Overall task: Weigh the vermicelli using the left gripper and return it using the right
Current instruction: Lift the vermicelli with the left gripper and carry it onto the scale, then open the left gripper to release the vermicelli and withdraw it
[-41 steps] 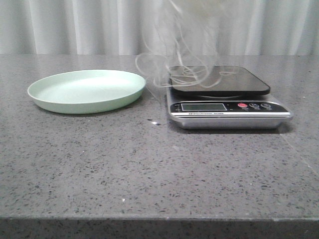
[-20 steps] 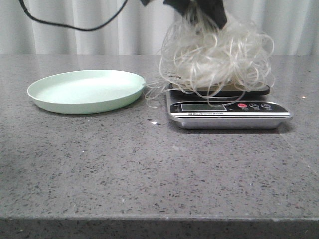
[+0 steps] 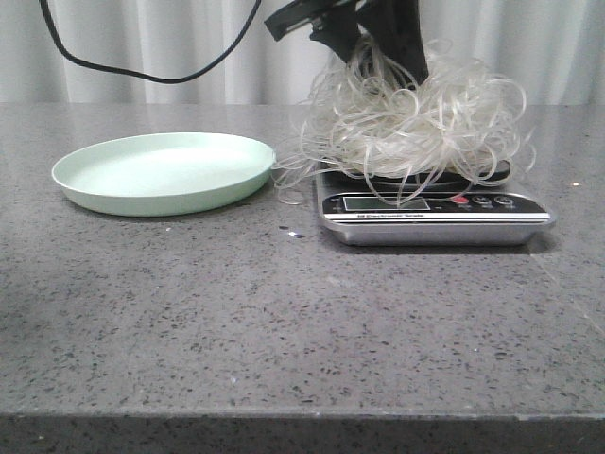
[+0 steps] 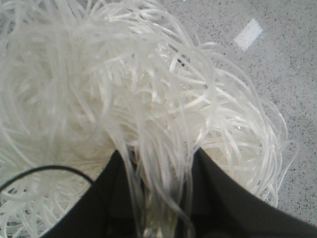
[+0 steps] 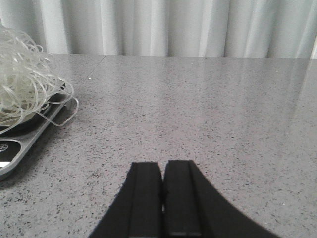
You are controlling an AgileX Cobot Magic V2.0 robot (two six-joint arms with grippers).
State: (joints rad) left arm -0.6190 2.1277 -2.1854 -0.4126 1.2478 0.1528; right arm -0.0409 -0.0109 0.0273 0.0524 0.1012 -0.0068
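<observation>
In the front view the vermicelli (image 3: 416, 118) is sitting as a wide, fluffy tangle on the dark platform of the kitchen scale (image 3: 435, 213), right of centre. Its loops are spilling past the platform's left edge toward the pale green plate (image 3: 163, 172), a few strands are drooping over the scale's display, and others are reaching out beyond the platform's right edge. The left tool (image 3: 373, 43) is coming down from the top of the frame into the crown of the pile, grasping a bunch of strands; in the left wrist view its two dark fingers (image 4: 233, 198) are pinching noodles between them at the bottom of the frame. A black cable (image 3: 142, 74) is hanging across the upper left of the front view.

The plate is lying left of centre, its right rim just beside the scale's left edge with only a narrow gap. The grey speckled worktop (image 3: 284, 322) is spreading wide across the lower half of the frame, and a strip is showing right of the scale.

In the right wrist view the right tool (image 5: 162, 198) is clenched, fingers pressed together with nothing between them, above bare worktop at bottom centre, well apart from the scale's corner at the left edge.
</observation>
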